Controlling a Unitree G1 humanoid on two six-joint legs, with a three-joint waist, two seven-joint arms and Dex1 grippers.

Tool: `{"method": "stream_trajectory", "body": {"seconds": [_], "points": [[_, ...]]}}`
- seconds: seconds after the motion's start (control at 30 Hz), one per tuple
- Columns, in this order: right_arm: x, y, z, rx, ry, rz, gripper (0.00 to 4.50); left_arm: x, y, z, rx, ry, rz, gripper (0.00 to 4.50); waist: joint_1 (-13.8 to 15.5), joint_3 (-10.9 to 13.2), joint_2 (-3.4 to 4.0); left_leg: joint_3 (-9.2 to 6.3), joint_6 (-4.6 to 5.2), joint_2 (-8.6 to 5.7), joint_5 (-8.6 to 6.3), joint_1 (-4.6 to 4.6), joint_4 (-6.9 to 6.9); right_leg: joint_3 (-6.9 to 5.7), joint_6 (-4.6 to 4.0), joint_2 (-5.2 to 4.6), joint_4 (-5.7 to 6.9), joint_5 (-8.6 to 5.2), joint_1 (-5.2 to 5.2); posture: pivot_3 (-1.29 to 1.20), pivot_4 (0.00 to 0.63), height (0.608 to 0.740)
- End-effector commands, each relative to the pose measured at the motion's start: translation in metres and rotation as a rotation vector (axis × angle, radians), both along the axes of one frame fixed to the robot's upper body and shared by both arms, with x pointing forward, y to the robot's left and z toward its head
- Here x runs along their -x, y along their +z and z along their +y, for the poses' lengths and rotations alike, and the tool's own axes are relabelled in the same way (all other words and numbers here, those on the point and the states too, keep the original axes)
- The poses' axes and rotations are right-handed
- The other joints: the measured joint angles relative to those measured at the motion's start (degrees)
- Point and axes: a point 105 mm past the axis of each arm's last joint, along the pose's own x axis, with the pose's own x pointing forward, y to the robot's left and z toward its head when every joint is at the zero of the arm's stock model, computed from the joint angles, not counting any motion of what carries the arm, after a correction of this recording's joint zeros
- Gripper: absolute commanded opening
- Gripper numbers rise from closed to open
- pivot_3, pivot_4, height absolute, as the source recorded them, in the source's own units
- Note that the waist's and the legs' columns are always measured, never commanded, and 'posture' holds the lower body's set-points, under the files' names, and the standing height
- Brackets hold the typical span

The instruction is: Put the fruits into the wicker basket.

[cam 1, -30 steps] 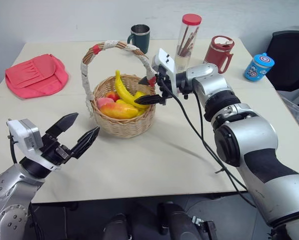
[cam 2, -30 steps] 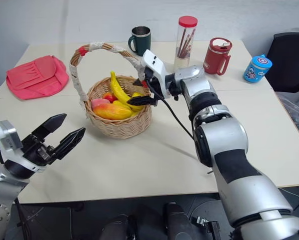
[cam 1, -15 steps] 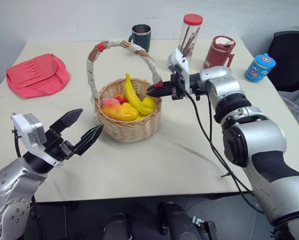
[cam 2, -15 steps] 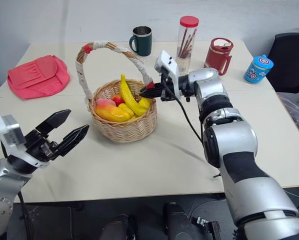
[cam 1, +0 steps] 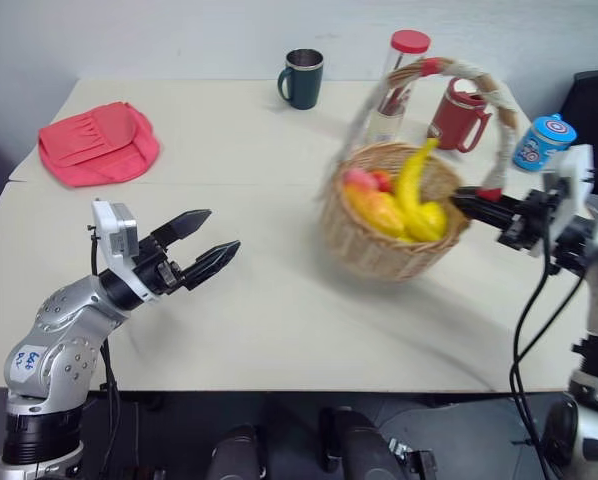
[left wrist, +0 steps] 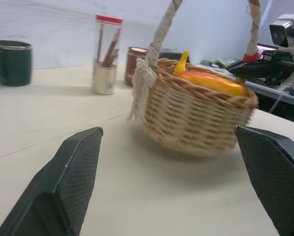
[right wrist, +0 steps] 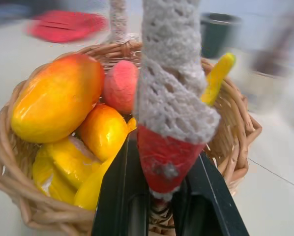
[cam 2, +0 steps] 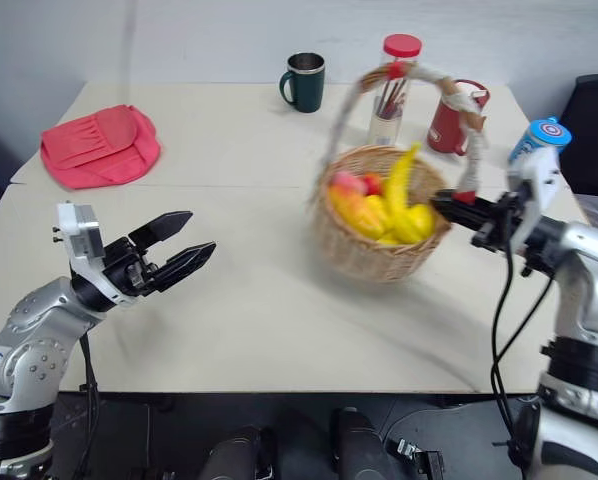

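The wicker basket (cam 1: pixel 377 243) stands tilted right of the table's middle, its cloth-wrapped handle (cam 1: pixel 494 100) arching over it. Inside lie the fruits: a yellow banana (cam 1: pixel 411 180), an orange-yellow mango (cam 1: pixel 376 211) and a pink-red peach (cam 1: pixel 360 180). My right gripper (cam 1: pixel 468 203) is shut on the handle's foot at the red tie (right wrist: pixel 162 158), at the basket's right rim. In the right wrist view the mango (right wrist: pixel 56 103), peach (right wrist: pixel 120 86) and banana (right wrist: pixel 217 77) sit just beyond the fingers. My left gripper (cam 1: pixel 218 231) hovers open to the basket's left, well apart from it, holding nothing.
A red fabric pouch (cam 1: pixel 99 143) lies at the far left. Along the back stand a green mug (cam 1: pixel 303 77), a clear red-lidded jar of sticks (cam 1: pixel 398 75), a red mug (cam 1: pixel 457 112) and a blue cup (cam 1: pixel 541 140), all close behind the basket.
My right gripper closed on the handle's foot and swept right, dragging the basket with it across the table. The left gripper edged forward, still open. The camera shifted a little.
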Motion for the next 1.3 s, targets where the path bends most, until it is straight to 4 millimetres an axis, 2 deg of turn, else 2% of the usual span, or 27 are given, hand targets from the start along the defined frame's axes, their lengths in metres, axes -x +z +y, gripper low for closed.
{"method": "stream_trajectory", "body": {"seconds": [0.03,0.1,0.3,0.4,0.47,0.57,0.67,0.73,0.83,0.93,1.03,1.07,1.13,1.2,1.3], "points": [[0.012,0.022,-0.033,0.008,-0.247,-0.126,0.18,-0.006,0.004,-0.005,-0.025,-0.05,-0.029,4.5,-0.2,0.0,0.0,0.03,0.0,-0.04,0.0,0.05,0.0,0.04,0.0,0.03,0.04,0.0,0.02,0.0,0.15,0.74],[0.012,0.01,-0.045,-0.019,-0.333,-0.084,0.18,-0.011,0.006,-0.008,-0.027,-0.071,-0.037,4.5,-0.3,0.0,0.0,0.04,-0.05,-0.04,0.03,0.07,-0.01,0.09,-0.02,0.09,0.09,0.01,0.01,0.0,0.15,0.74],[0.005,-0.012,-0.057,-0.117,-0.455,0.013,0.18,-0.014,0.005,-0.011,-0.041,-0.084,-0.047,4.5,-0.8,0.0,0.0,0.03,-0.14,0.0,0.09,0.06,-0.04,0.14,-0.03,0.17,0.09,0.0,-0.01,0.0,0.15,0.74],[0.004,-0.018,-0.054,-0.089,-0.452,0.019,1.2,-0.012,0.004,-0.009,-0.043,-0.07,-0.049,4.5,-0.7,0.0,0.0,0.02,-0.11,0.03,0.1,0.05,-0.03,0.14,-0.03,0.14,0.09,0.0,-0.01,0.0,0.15,0.74],[0.009,-0.021,-0.051,-0.003,-0.413,0.005,1.92,-0.009,0.002,-0.007,-0.047,-0.061,-0.048,4.5,-0.6,0.0,0.0,0.01,-0.09,0.01,0.1,0.05,-0.03,0.14,-0.02,0.13,0.09,0.0,-0.01,0.0,0.15,0.74],[0.028,-0.02,-0.052,0.104,-0.299,-0.019,2.86,0.005,-0.007,-0.007,-0.105,-0.107,-0.032,4.5,-0.1,0.0,0.0,-0.01,-0.08,0.01,0.09,0.03,-0.06,0.13,0.0,0.14,0.04,-0.02,0.0,0.0,0.15,0.74],[0.046,-0.017,-0.066,0.133,-0.271,-0.025,3.83,0.014,-0.027,0.004,-0.238,-0.118,-0.011,4.5,0.2,0.0,-0.01,0.01,-0.04,0.0,0.07,0.04,-0.06,0.13,0.02,0.15,-0.01,-0.03,0.01,0.0,0.15,0.74],[0.056,-0.018,-0.067,0.145,-0.224,-0.016,4.44,0.014,-0.035,0.014,-0.321,-0.101,-0.015,4.5,0.3,0.0,-0.01,0.03,-0.01,-0.04,0.06,0.05,-0.03,0.13,0.04,0.14,-0.01,-0.02,0.02,0.0,0.15,0.74],[0.078,-0.039,-0.053,0.288,-0.061,0.041,4.48,0.014,-0.043,0.035,-0.438,-0.024,-0.043,4.5,0.3,0.0,-0.02,-0.05,0.09,-0.05,0.0,0.08,-0.04,0.1,0.04,0.16,-0.08,-0.01,0.1,0.0,0.15,0.74],[0.085,-0.055,-0.043,0.345,0.036,0.059,4.48,0.025,-0.052,0.042,-0.478,0.003,-0.03,4.5,0.0,0.0,-0.02,-0.11,0.35,0.03,-0.15,0.11,-0.18,0.04,0.05,0.15,-0.25,0.0,0.2,0.0,0.15,0.74],[0.095,-0.078,-0.006,0.314,0.283,0.063,4.48,0.042,-0.079,0.051,-0.572,0.02,0.021,4.5,-0.9,0.0,-0.09,0.0,0.34,0.12,-0.15,0.19,-0.22,0.16,0.2,0.09,-0.35,0.08,0.23,0.0,0.15,0.74],[0.099,-0.092,0.009,0.315,0.379,0.094,4.48,0.046,-0.086,0.054,-0.589,0.026,0.031,4.5,-1.1,0.0,-0.18,-0.03,0.33,0.15,-0.16,0.24,-0.23,0.14,0.2,0.1,-0.39,0.08,0.32,0.0,0.15,0.74],[0.105,-0.107,0.026,0.289,0.492,0.14,4.48,0.05,-0.093,0.055,-0.589,0.03,0.043,4.5,-1.0,0.0,-0.21,-0.12,0.4,0.17,-0.21,0.26,-0.25,0.02,0.19,0.1,-0.45,0.08,0.38,0.0,0.15,0.74],[0.099,-0.124,0.052,0.268,0.6,0.133,4.48,0.053,-0.099,0.051,-0.598,0.028,0.037,4.5,-0.8,0.0,-0.21,-0.14,0.45,0.11,-0.23,0.25,-0.24,0.02,0.18,0.01,-0.42,0.09,0.37,0.0,0.15,0.74],[0.085,-0.135,0.078,0.282,0.679,0.069,4.48,0.047,-0.095,0.046,-0.595,0.058,-0.01,4.5,-0.8,0.0,-0.21,-0.15,0.55,0.07,-0.23,0.3,-0.21,0.0,0.13,-0.06,-0.45,0.16,0.44,0.0,0.15,0.74]]}}
